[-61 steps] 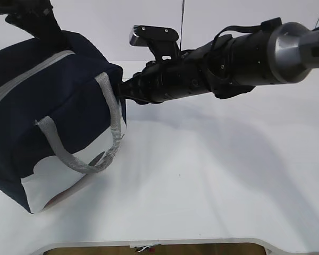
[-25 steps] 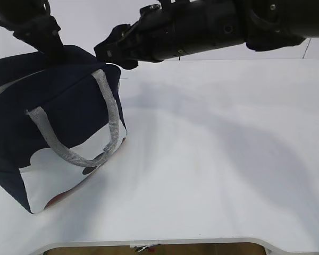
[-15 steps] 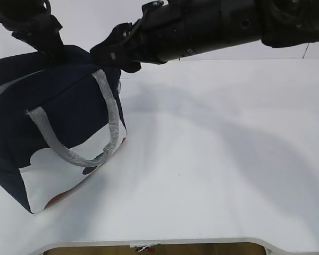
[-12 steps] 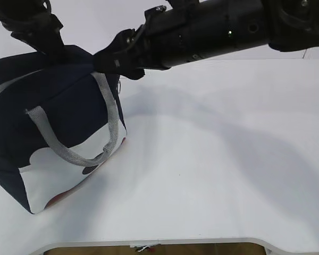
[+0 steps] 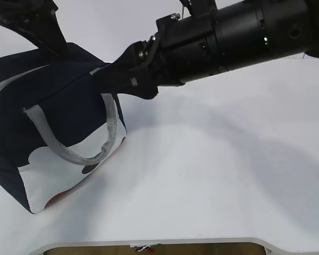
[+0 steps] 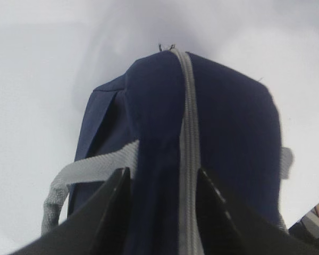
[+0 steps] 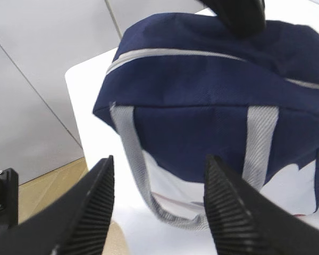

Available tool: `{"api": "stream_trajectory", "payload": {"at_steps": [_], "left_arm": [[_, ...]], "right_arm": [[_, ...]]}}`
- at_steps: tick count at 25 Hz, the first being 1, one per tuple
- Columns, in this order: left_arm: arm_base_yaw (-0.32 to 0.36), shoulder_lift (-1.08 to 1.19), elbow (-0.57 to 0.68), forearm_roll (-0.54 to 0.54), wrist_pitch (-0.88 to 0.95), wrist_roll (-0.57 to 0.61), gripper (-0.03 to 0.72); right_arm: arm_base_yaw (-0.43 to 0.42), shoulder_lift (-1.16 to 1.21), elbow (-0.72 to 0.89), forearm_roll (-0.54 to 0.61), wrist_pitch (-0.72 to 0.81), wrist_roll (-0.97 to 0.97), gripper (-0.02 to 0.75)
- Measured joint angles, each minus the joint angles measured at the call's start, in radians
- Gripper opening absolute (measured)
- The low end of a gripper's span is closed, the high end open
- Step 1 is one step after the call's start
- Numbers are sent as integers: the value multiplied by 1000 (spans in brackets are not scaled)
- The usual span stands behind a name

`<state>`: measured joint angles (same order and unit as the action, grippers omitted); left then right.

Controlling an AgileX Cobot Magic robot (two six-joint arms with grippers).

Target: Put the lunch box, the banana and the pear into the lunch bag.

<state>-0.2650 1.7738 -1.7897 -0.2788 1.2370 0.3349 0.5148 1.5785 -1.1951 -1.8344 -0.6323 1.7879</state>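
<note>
The lunch bag (image 5: 53, 127) sits on the left of the white worktop (image 5: 212, 175), zipped shut. The left claw (image 6: 162, 183) is opening at the top of the bag by the grey zipper (image 6: 187, 133). The right claw (image 7: 157, 186) is open and holds nothing. It hangs just by the bag's side, near a grey handle (image 7: 133, 159).
</note>
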Motion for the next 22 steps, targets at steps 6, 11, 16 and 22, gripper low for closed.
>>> {"api": "stream_trajectory", "payload": {"at_steps": [6, 11, 16, 22], "left_arm": [[0, -92, 0, 12, 6, -40, 319], [0, -202, 0, 59, 14, -82, 319], [0, -339, 72, 81, 16, -107, 319], [0, -561, 263, 85, 23, -110, 318]], "right_arm": [[0, -28, 27, 0, -37, 0, 438], [0, -38, 29, 0, -101, 0, 438], [0, -39, 31, 0, -153, -2, 438], [0, -39, 31, 0, -160, -2, 438]]}}
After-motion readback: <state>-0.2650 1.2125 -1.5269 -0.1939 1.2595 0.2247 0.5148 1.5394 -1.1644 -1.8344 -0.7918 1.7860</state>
